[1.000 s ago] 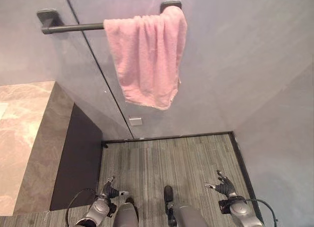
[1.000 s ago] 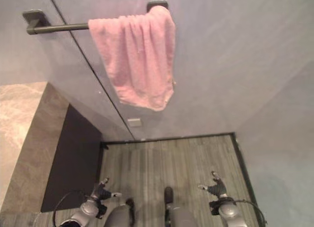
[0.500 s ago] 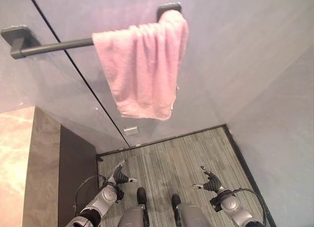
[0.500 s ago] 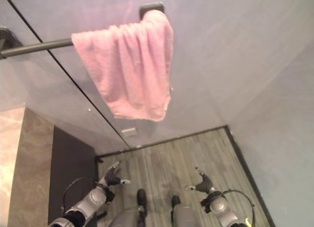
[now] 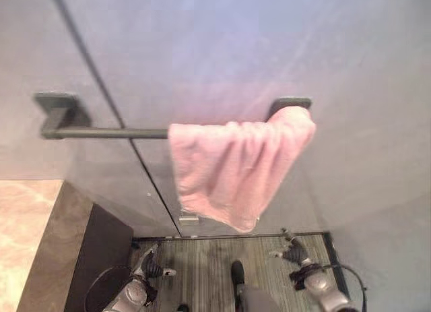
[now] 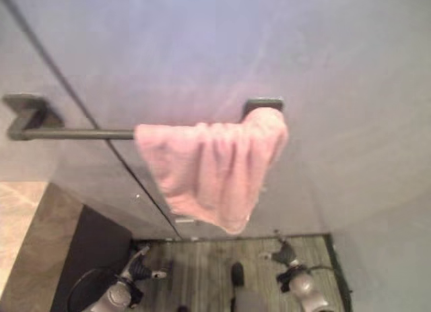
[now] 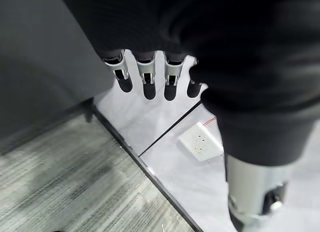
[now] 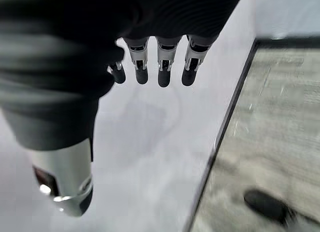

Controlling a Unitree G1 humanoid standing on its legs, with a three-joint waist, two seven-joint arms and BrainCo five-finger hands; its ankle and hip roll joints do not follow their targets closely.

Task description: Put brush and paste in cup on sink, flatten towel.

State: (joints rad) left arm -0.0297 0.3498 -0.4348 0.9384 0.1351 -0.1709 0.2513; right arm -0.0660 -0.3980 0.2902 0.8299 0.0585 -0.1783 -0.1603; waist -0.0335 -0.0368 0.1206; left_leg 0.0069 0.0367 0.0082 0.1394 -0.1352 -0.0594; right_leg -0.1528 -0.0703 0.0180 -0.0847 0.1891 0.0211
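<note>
On the wall rail [image 5: 108, 132] hangs a bunched pink towel [image 5: 236, 167]; below, left hand [image 5: 149, 267] and right hand [image 5: 293, 253] spread empty fingers.

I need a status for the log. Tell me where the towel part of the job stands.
Not done: the pink towel hangs bunched at the right end of the dark wall bar, with folds, not spread flat. Nothing is in hand: the left hand and right hand are low near the floor, fingers relaxed, holding nothing. Left: raise the hands and spread the towel. Brush, paste and cup cannot be judged here.
</note>
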